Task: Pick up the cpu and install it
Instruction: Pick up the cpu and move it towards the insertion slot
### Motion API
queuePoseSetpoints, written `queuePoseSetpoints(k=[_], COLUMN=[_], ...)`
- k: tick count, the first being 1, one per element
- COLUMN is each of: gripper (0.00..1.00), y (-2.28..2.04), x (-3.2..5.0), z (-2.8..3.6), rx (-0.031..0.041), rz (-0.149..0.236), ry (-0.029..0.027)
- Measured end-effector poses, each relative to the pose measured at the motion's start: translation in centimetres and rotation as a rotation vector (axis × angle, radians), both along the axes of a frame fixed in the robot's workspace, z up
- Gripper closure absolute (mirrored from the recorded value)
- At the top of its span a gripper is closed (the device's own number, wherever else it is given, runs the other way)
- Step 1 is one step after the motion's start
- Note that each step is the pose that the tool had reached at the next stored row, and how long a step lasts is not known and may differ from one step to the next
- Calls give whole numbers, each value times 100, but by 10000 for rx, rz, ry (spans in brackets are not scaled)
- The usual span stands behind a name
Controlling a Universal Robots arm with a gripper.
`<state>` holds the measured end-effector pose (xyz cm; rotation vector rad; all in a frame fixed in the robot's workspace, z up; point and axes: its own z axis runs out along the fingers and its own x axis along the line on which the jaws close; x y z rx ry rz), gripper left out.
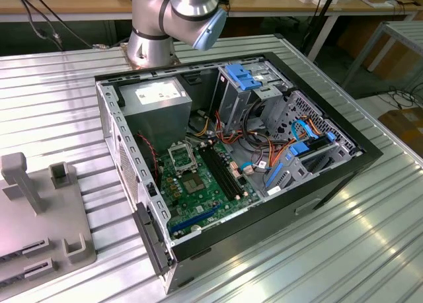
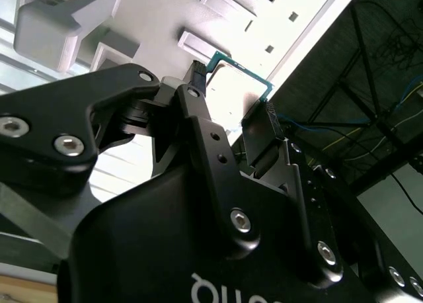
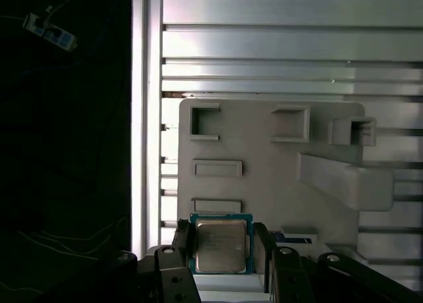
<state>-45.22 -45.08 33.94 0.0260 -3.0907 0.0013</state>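
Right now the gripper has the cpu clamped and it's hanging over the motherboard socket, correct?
Wrong place. The gripper does have the cpu clamped, but it hangs over the grey fixture tray on the table, as the first wrist view shows. The socket sits inside the computer case in the exterior view.

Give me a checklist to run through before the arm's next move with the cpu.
1. Grip on cpu: ok, gripper fingers on two opposite edges in both wrist views.
2. Metal top faces the first wrist view: ok.
3. Chip lifted clear of grey fixture: cannot tell.
4. Side of computer case open: ok.
5. Inside of socket frame empty: ok.
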Motion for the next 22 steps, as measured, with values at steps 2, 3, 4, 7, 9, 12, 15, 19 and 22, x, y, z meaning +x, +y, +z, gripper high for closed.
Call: queuePoseSetpoints(k=[2, 3, 4, 7, 9, 12, 15, 19, 22], gripper=[53, 53, 53, 53, 53, 53, 53, 53, 53], y=[0, 0, 0, 0, 0, 0, 0, 0, 0], x=[0, 0, 1, 5, 7, 11, 15, 21, 32], z=[12, 19, 31, 53, 63, 81, 96, 119, 160], rx=[3, 7, 7, 23, 37, 54, 76, 93, 97], rz=[0, 0, 0, 0, -1, 0, 0, 0, 0], ry=[0, 0, 0, 4, 8, 13, 20, 26, 38])
